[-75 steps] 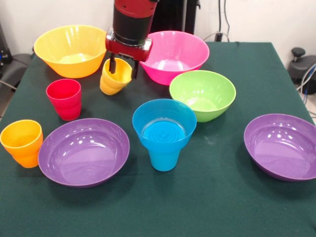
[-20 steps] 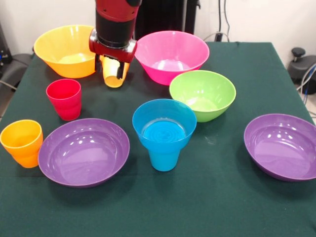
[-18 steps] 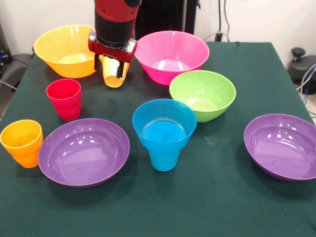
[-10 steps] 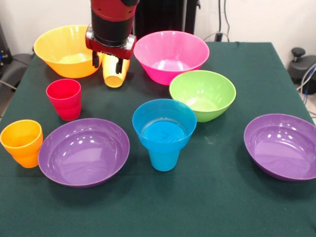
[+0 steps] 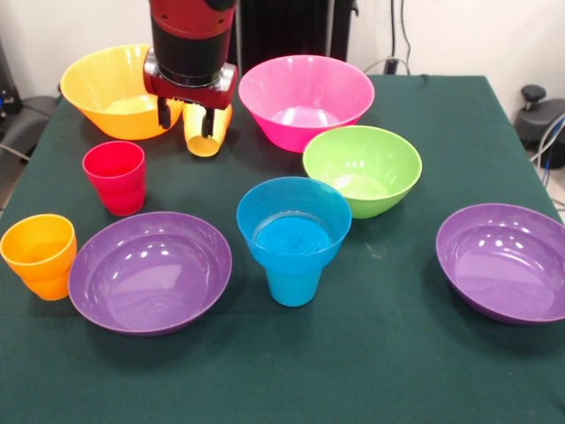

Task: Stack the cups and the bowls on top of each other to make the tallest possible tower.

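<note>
At far left stands the orange cup [image 5: 39,254], with the red cup [image 5: 115,176] and a purple bowl [image 5: 150,271] beside it. Upper left, the gripper [image 5: 186,116] hovers open near the yellow cup [image 5: 206,135] beside the orange-yellow bowl [image 5: 113,89]. Centre frame, the small blue bowl [image 5: 293,221] sits on the blue cup [image 5: 293,283].

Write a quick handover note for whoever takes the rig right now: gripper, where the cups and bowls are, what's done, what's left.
Gripper: up at the back beside the yellow cup; the jaws are open, not gripping it.
Done: small blue bowl sits on the blue cup, mid-table.
Loose: yellow cup, red cup, orange cup, green bowl, pink bowl, orange-yellow bowl, two purple bowls.
Left: stack all of them onto the tower.
</note>
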